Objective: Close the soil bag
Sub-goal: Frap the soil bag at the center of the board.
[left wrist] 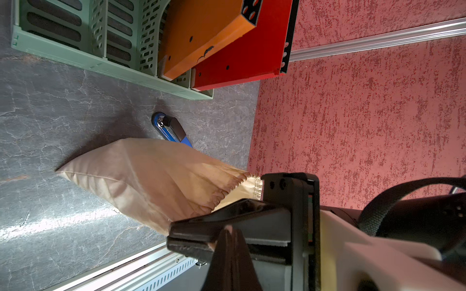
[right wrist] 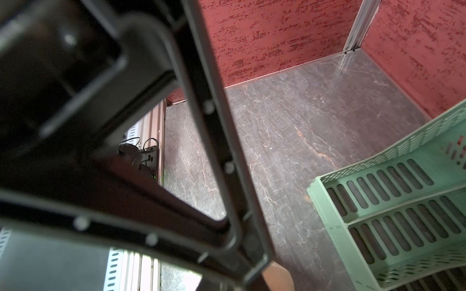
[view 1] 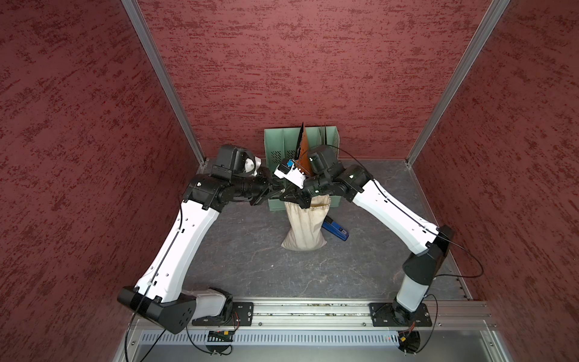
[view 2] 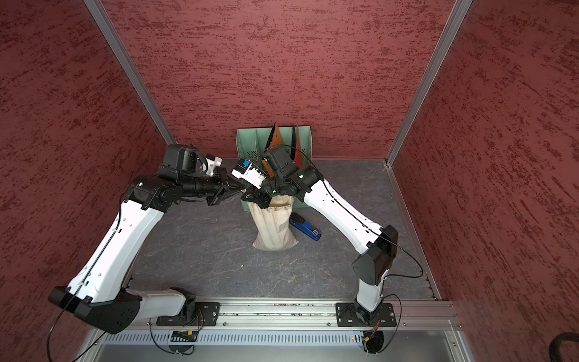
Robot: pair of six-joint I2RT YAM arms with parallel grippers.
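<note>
The soil bag (view 1: 304,228) (view 2: 274,228) stands upright mid-table, a cream cloth sack just in front of the green file rack (view 1: 275,147). Its gathered neck (left wrist: 227,186) is partly drawn and the mouth still gapes. Both grippers meet at the neck's left side. My left gripper (view 1: 279,190) (left wrist: 230,228) comes in from the left, shut, with a pale bit of drawstring at its tip. My right gripper (view 1: 283,198) (left wrist: 174,236) crosses it from the right, jaws pressed together with a pale sliver of cord between them. The right wrist view is mostly filled by the blurred left gripper body (right wrist: 100,126).
A blue stapler (view 1: 336,228) (left wrist: 169,128) lies right of the bag, partly behind it. The rack (left wrist: 63,47) (right wrist: 378,226) holds an orange folder (left wrist: 201,32) and a red folder (left wrist: 242,58). Red walls enclose three sides; a metal rail (view 1: 313,310) runs along the front.
</note>
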